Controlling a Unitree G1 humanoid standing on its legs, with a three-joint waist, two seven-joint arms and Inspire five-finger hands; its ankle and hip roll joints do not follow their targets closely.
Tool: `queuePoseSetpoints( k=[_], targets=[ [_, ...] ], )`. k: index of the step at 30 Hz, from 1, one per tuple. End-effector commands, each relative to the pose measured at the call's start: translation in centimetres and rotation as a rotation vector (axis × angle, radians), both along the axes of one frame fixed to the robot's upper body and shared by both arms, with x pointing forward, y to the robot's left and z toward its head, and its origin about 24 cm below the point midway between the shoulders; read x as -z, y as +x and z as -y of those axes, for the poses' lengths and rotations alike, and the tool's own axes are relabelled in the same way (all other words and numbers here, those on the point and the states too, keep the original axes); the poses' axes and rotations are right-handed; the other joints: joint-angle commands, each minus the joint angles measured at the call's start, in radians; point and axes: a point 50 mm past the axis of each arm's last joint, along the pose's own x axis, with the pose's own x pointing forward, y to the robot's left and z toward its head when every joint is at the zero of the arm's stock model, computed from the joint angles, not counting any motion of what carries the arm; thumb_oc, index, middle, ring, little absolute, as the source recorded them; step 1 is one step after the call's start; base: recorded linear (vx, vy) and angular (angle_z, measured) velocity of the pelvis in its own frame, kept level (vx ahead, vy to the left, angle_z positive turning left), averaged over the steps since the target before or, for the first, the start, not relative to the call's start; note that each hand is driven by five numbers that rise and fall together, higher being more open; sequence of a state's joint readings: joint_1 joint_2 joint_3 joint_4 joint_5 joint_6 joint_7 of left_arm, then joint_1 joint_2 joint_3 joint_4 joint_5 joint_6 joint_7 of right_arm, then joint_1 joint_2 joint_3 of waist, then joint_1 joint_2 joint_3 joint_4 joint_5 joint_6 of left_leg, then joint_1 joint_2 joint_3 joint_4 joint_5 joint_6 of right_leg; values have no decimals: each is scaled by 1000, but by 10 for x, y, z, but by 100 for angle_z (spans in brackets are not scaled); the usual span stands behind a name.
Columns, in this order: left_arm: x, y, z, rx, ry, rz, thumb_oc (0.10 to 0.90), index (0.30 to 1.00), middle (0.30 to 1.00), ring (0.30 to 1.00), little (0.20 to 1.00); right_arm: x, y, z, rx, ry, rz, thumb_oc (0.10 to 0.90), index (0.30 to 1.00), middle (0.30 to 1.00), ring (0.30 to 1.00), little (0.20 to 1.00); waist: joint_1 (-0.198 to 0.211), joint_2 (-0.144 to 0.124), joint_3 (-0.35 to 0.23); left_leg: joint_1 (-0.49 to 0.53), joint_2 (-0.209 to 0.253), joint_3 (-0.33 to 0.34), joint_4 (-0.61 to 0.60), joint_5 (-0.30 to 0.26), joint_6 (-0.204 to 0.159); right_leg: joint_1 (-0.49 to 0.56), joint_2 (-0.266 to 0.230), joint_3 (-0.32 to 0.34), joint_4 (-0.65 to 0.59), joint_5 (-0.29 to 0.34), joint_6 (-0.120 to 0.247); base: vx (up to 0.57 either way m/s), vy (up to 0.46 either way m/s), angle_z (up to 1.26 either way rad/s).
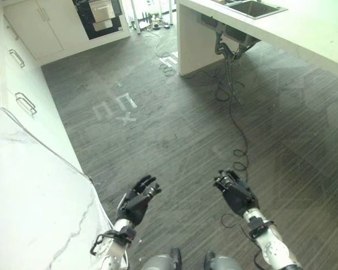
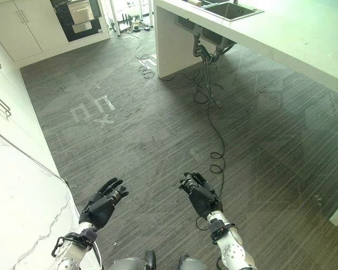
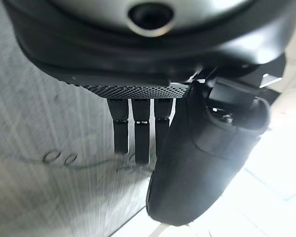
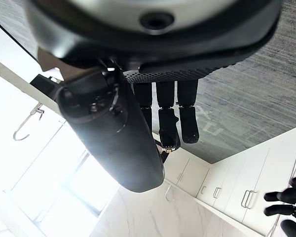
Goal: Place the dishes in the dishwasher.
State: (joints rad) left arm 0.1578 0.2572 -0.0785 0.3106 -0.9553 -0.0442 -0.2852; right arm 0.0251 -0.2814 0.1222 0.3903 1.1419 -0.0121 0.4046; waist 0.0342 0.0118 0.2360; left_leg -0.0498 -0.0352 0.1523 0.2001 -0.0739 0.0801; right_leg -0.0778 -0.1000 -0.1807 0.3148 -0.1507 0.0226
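**Both hands empty above the kitchen floor**

Nearest to me, the left hand [image 1: 137, 203] hangs palm inward over the dark wood-grain floor [image 1: 174, 129], its fingers stretched out loosely and holding nothing. Just beside it stands the white marble counter [image 1: 28, 208]. The right hand [image 1: 235, 192] hovers level with it, well apart, fingers relaxed and slightly bent, also with nothing in it.

Further out, pale tape marks [image 1: 115, 108] are stuck to the boards. White drawers with metal handles [image 1: 25, 103] run along the robot's left wall. On its right a long white island [image 1: 304, 34] carries a steel sink [image 1: 253, 8], with pipes showing underneath.

At the far end a dark built-in appliance [image 1: 99, 16] sits among white cabinets. I can't make out any dishes anywhere, nor tell whether that appliance is the dishwasher.
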Motion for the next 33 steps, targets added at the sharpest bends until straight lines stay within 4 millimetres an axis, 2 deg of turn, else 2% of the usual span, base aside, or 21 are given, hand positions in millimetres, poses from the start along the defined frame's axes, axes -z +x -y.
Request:
queuePoseSetpoints(
  k=[1,6,12,18,21,22,23,24,25,26,27,28,30,33],
  targets=[
    [-28,13,1,98,30,168,800,900,900,900,900,-37,18,-3,17,43,180,800,900,900,900,900,19,-12,-48,-10,27,-43,100,-188,-56,35,-28,-32,-15,-70,84,0,0,0],
    [-25,10,-6,45,45,117,800,900,900,900,900,-27,14,-1,13,-16,102,800,900,900,900,900,21,-11,-50,-18,27,-35,100,-183,-53,24,-36,-31,-15,-62,91,11,51,-2],
    [-15,9,-13,-3,148,26,800,900,900,900,900,-13,10,5,36,-201,6,800,900,900,900,900,17,-18,-34,-13,24,-24,100,-189,-42,22,-45,-23,-15,-50,100,-1,27,-2],
    [-9,8,-25,11,446,-38,800,900,900,900,900,-14,10,13,56,-317,5,800,900,900,900,900,6,-16,-19,-7,15,-19,100,-191,-25,25,-47,-4,-15,-33,104,19,54,-3],
    [-16,14,-30,40,539,-3,800,900,900,900,900,-21,14,18,84,-396,36,800,900,900,900,900,-9,-3,-3,-17,18,-14,100,-182,-4,29,-37,-1,-15,-12,98,18,99,-8],
    [-23,20,-31,48,571,28,800,900,900,900,900,-25,17,18,103,-390,45,800,900,900,900,900,-18,16,23,-14,20,-31,100,-181,20,52,-9,-10,-15,26,90,42,139,-5],
    [-28,25,-32,44,597,43,800,900,900,900,900,-26,18,17,105,-389,50,800,900,900,900,900,-25,33,46,-14,21,-48,100,-178,38,28,4,-18,56,78,96,74,158,2],
    [-30,29,-31,40,599,50,800,900,900,900,900,-27,19,16,103,-396,61,800,900,900,900,900,-29,35,61,-15,10,-57,100,-177,47,-21,3,-12,138,98,102,196,110,-10],
    [-32,30,-32,31,571,69,800,900,900,900,900,-27,17,20,105,-421,76,800,900,900,900,900,-43,28,76,-3,-9,-70,100,-186,48,-63,7,-9,123,129,106,340,-9,-23],
    [-35,30,-32,24,572,82,800,900,900,900,900,-30,16,26,114,-427,83,800,900,900,900,900,-57,16,77,3,-20,-80,100,-193,40,-82,13,-8,20,147,101,460,-100,-31],
    [-35,30,-33,25,584,85,800,900,900,900,900,-30,14,30,119,-423,82,800,900,900,900,900,-70,3,85,23,-36,-89,100,-208,37,-113,4,-1,-15,171,112,651,-228,2],
    [-34,27,-35,12,588,76,800,900,900,900,900,-32,13,38,99,-427,84,800,900,900,900,900,-88,-33,95,71,-68,-94,100,-244,34,-233,-42,-1,-15,201,148,644,-207,17],
    [-32,24,-36,-12,581,71,800,900,900,900,900,-32,10,39,60,-434,93,800,900,900,900,900,-95,-47,95,110,-76,-95,100,-276,37,-285,-65,-16,-15,228,165,570,-163,8],
    [-31,18,-38,-30,587,70,800,900,900,900,900,-33,7,35,21,-438,107,800,900,900,900,900,-88,-45,93,148,-73,-93,100,-305,39,-263,-68,-45,-15,220,152,438,-151,-31]
  ],
)
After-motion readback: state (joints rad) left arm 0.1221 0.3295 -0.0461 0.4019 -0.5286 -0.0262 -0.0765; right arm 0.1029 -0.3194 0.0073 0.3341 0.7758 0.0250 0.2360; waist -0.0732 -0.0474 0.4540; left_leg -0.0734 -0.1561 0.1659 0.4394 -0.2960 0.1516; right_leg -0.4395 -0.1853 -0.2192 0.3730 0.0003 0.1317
